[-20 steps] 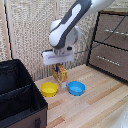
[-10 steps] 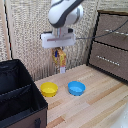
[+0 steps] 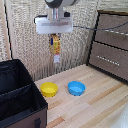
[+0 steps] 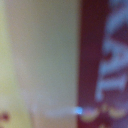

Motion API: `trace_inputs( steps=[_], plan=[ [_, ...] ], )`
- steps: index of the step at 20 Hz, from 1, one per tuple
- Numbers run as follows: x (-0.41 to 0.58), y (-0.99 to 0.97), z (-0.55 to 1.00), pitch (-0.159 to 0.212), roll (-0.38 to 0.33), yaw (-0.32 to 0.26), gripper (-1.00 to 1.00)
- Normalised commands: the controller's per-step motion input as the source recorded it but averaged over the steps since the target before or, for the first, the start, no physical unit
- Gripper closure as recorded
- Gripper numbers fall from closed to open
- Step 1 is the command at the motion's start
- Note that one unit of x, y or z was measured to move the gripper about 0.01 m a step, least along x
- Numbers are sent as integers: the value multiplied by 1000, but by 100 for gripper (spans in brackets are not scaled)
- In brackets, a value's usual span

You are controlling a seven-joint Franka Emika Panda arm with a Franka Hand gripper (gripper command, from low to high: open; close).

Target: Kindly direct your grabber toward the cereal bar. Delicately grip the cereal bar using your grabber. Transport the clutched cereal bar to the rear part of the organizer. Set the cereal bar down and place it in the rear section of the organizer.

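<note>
My grabber (image 3: 54,36) hangs high above the wooden table, its fingers shut on the top of the cereal bar (image 3: 55,46), a yellow-orange box with red print that dangles upright in the air. The black fabric organizer (image 3: 20,97) stands at the exterior view's left, with an inner divider across it. The bar is up and to the right of the organizer, well above the bowls. The wrist view is filled by a blurred close-up of the cereal bar (image 4: 95,65), dark red print beside a pale yellow band.
A yellow bowl (image 3: 49,89) and a blue bowl (image 3: 76,88) sit on the table below the grabber. A brown wooden dresser (image 3: 110,45) stands at the exterior view's right. A woven wall panel is behind.
The grabber has risen with the cereal bar, from low behind the bowls to high above the table.
</note>
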Motion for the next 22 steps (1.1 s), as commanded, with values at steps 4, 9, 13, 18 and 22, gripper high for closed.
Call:
trace_inputs(
  steps=[4, 9, 13, 18, 22],
  plan=[
    [-13, 218, 474, -25, 22, -291, 100],
    [-8, 262, 410, -11, 32, -272, 100],
    [0, 545, 254, 5, 42, -163, 100],
    [0, 604, 225, 5, 31, -153, 100],
    [0, 591, 209, 1, 27, -163, 100]
  ],
)
